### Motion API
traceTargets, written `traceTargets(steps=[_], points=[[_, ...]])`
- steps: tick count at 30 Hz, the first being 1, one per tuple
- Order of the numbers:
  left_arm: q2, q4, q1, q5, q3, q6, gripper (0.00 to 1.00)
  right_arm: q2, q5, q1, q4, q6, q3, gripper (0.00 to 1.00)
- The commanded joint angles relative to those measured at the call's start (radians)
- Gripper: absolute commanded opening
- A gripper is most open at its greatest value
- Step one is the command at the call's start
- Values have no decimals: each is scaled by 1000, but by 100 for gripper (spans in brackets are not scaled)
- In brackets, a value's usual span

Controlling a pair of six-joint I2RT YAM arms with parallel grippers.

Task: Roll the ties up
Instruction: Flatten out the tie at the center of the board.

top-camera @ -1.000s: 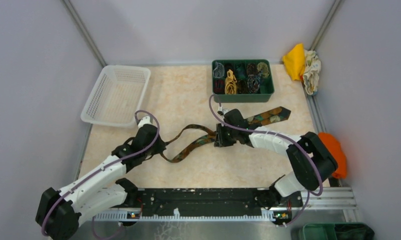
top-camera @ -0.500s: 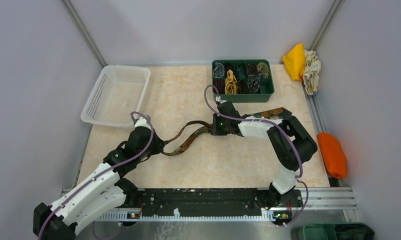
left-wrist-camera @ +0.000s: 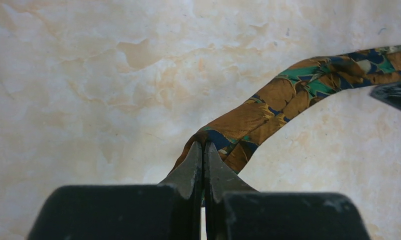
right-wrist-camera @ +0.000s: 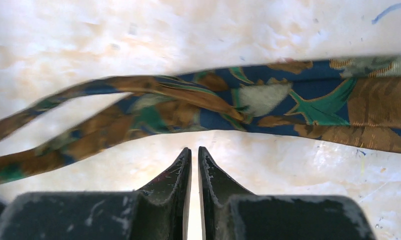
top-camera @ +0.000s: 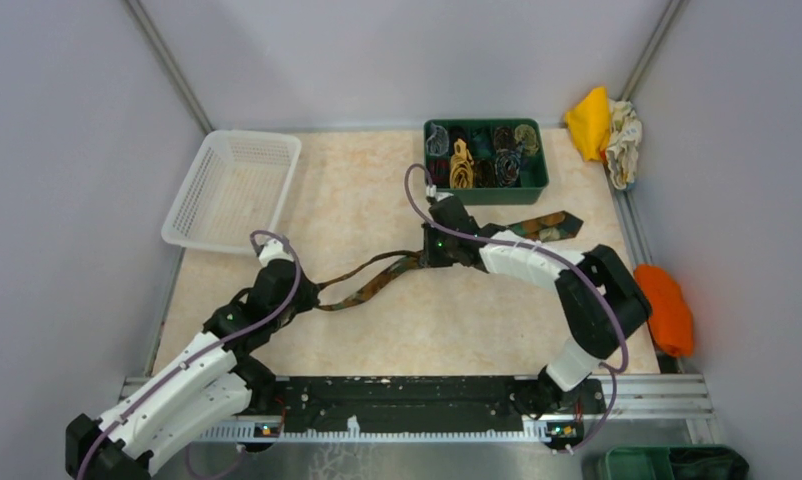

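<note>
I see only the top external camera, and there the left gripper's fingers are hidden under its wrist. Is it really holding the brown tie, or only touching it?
Observer: It is holding it. In the left wrist view the left gripper is shut on what looks like a fold of the brown tie, with the fabric pinched at the tips.
Operator: And the right one, does it grip the tie too?
Observer: No. In the right wrist view the right gripper is almost closed with nothing between its fingers. The tie lies just beyond the tips.
</note>
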Motion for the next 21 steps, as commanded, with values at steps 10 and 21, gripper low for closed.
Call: traceTargets(steps=[10,21], points=[[4,-3,2,-87,-51,-56,0,220,-98,18,-95,-83,428,0],[-6,2,1,-92,-53,-49,0,160,-87,162,-12,-46,212,0]])
